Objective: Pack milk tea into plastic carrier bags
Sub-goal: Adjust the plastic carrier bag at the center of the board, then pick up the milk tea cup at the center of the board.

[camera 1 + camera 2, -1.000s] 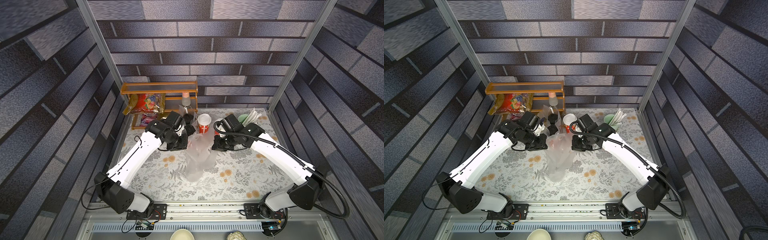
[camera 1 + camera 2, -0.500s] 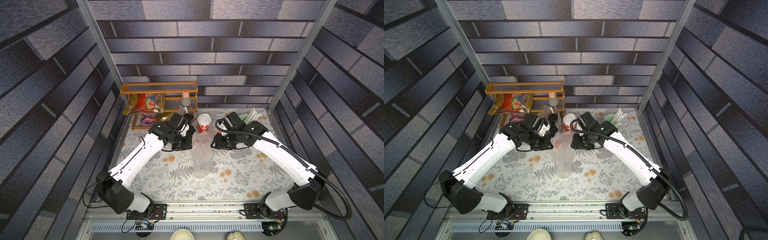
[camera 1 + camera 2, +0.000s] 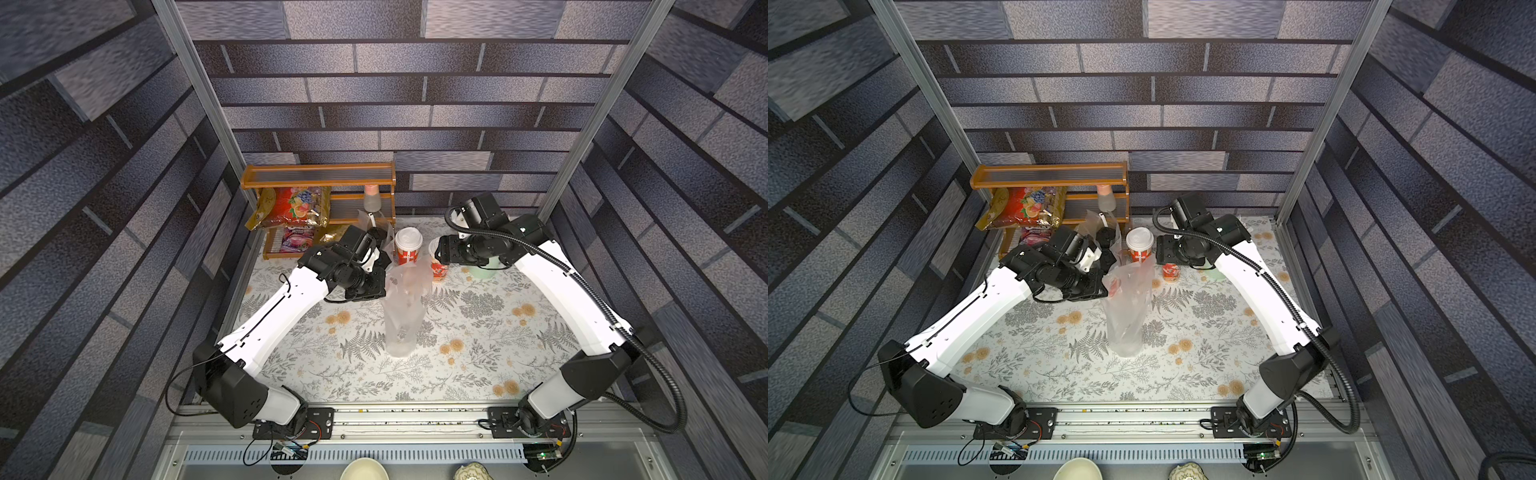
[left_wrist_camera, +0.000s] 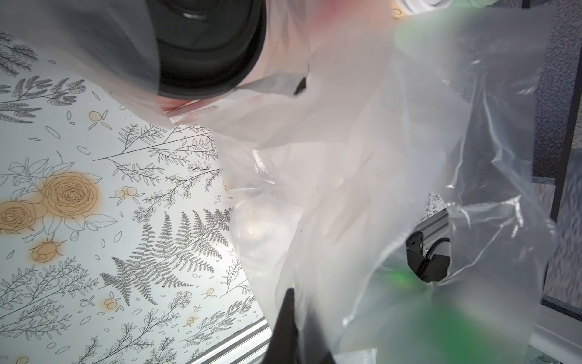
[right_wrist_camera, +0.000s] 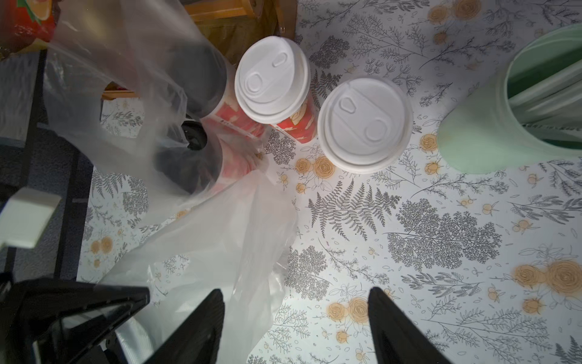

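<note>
Pinching one edge of a clear carrier bag [image 3: 402, 316] in the tightly closed left gripper [image 3: 380, 286], hanging it upright over the middle of the flowered table cover [image 3: 478, 353], bottom touching the cloth and apparently nothing inside. Hovers the right gripper [image 5: 296, 293] low above the table, spread wide and empty, a fold of film brushing the outside of one finger [image 5: 201, 318] but not caught between the two. Leaves the far white-lidded cup [image 5: 272, 78] and the near white-lidded cup [image 5: 365, 124] upright and unpacked, side by side, between a second bag [image 3: 1096, 226] and the pale green straw cup [image 5: 478, 126]. Looks like the second half of the job, with two black-lidded cups [image 3: 1106, 241] apparently already inside that second bag, beside the wooden shelf [image 3: 320, 183]. Calls next for lowering the open right fingers around a white-lidded cup, closing below the lid, then lifting it over and down through a mouth held on one side only: a slack target, likely to fold shut. Shows the bag's full hang, rim to table, in both top views alone; shows the empty gap between the right fingers and both white lids from the right wrist alone; gives from the left wrist film close against the lens, a wide clear stretch of the flowered cover, one black lid [image 4: 204, 47] fairly sharp, and dark closed fingertips [image 4: 285, 315] wrapped in plastic.
</note>
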Motion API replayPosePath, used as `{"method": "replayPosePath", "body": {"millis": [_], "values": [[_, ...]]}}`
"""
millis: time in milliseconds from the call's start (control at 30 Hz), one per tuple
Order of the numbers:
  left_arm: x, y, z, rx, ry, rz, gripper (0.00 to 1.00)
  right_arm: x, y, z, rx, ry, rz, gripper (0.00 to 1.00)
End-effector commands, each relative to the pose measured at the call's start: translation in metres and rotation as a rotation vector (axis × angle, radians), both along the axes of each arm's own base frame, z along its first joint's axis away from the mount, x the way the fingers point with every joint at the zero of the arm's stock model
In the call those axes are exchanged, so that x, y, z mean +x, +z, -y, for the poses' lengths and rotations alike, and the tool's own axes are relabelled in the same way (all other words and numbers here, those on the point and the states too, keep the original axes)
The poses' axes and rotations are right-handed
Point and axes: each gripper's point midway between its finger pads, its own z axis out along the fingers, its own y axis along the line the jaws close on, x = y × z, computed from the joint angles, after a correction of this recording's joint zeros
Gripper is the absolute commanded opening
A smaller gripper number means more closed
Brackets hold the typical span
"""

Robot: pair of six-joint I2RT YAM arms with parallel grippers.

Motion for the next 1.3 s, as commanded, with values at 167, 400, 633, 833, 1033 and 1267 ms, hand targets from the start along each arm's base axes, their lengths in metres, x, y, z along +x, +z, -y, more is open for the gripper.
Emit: {"method": "replayPosePath", "body": {"millis": [167, 400, 633, 833, 1033, 1267], "values": [[-0.007, 0.005, 0.004, -0.025, -0.006, -0.002, 0.06, 0.071, -0.039, 0.009, -0.083, -0.053, -0.028, 0.85], [-0.008, 0.005, 0.004, -0.026, -0.007, -0.002, 0.06, 0.096, -0.065, 0.011, -0.113, -0.077, -0.064, 0.85], [-0.009, 0.005, 0.003, -0.024, -0.008, -0.004, 0.06, 0.108, -0.085, 0.016, -0.157, -0.097, -0.092, 0.84], [-0.008, 0.004, 0.003, -0.025, -0.007, -0.008, 0.06, 0.111, -0.094, 0.011, -0.15, -0.086, -0.111, 0.82], [-0.009, 0.002, 0.003, -0.023, -0.007, -0.016, 0.06, 0.11, -0.1, 0.01, -0.16, -0.077, -0.13, 0.81], [-0.007, 0.001, 0.002, -0.024, -0.004, -0.017, 0.06, 0.107, -0.11, 0.019, -0.224, -0.079, -0.151, 0.77]]}}
